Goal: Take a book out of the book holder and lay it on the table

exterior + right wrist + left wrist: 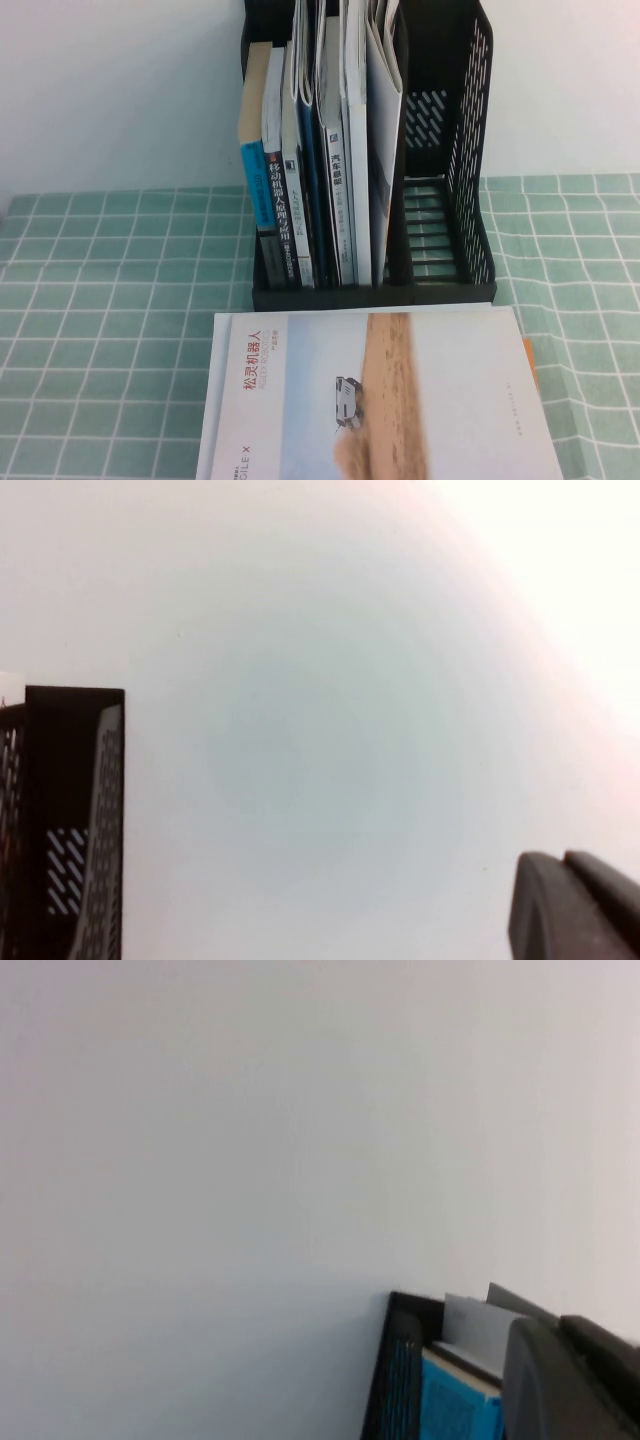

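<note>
Green gridded table [100,300]: book [380,400] lies flat, cover up, just before the book holder [450,200], which holds other books [300,200]. Left gripper [570,1380] and right gripper [575,905] face the wall; finger state: cannot tell.

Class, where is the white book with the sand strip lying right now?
In the high view, the book lies flat, cover up, on the table, centred just in front of the book holder.

Blank white wall [250,1140], book holder [385,1380] corner, blue book [455,1410], left gripper [570,1380] edge
</note>
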{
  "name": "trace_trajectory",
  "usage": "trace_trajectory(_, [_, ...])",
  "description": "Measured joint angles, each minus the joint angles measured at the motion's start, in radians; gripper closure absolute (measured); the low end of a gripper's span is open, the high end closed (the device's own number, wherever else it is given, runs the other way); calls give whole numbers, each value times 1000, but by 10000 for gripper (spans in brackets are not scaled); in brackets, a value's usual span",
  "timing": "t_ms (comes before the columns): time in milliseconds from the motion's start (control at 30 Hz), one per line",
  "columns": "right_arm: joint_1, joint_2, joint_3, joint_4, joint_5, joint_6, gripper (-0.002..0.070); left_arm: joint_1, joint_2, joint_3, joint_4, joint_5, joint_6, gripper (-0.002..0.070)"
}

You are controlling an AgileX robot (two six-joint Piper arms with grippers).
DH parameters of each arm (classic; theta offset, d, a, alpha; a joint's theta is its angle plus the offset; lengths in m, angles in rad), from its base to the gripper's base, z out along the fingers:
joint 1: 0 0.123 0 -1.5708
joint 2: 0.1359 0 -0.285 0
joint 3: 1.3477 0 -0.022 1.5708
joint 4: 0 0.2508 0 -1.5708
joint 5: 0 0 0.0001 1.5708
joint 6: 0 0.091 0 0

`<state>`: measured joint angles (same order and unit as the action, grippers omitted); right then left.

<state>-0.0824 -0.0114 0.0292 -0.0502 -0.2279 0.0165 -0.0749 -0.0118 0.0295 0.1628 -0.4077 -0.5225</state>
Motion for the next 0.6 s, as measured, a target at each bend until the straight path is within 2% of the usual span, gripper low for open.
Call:
trace_trajectory(67, [0, 0, 0, 1, -9, -31, 678, 0, 0, 0, 31, 36, -4, 678])
trace_trajectory(267, [0, 0, 0, 1, -21, -123, 678, 0, 0, -56, 64, 345, -8, 678])
trace_trajectory(333, [0, 0, 0, 1, -21, -129, 678, 0, 0, -53, 50, 365, -40, 678])
trace_trajectory(500, [0, 0, -8, 1, 25, -122, 678, 0, 0, -8, -15, 271, -195, 678])
trace_trajectory(600, [8, 0, -51, -3, 40, -115, 678, 0, 0, -31, -25, 339, -298, 678])
